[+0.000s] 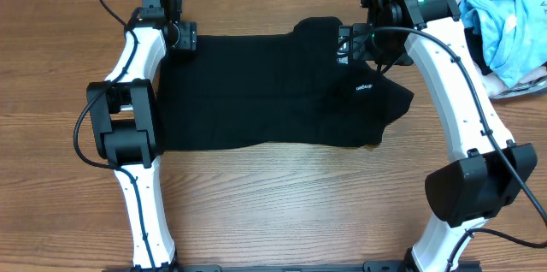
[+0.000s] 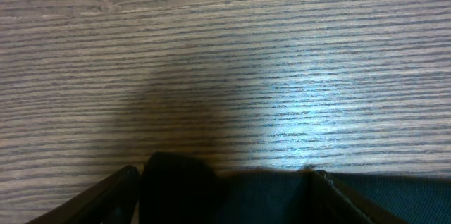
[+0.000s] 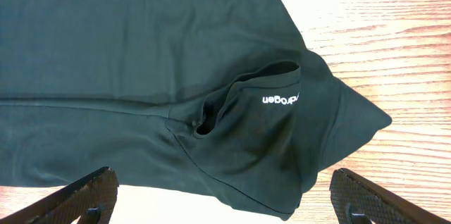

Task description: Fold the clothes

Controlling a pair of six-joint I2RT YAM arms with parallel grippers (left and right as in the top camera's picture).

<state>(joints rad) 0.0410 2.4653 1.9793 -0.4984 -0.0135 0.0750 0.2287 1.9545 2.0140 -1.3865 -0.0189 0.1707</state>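
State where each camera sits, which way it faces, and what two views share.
Overhead: above the wooden table, facing down on the plain black soft-fabric garment; left arm, right arm show.
Left wrist: low, facing table past garment's edge; left gripper shows.
Right wrist: over the garment, facing its white logo; right gripper shows.
Shared: that logo, overhead too.

The black garment [image 1: 265, 92] lies spread but rumpled between the left tool [image 1: 182, 37] and right tool [image 1: 346, 45], its white lettering [image 1: 365, 89] near the right.
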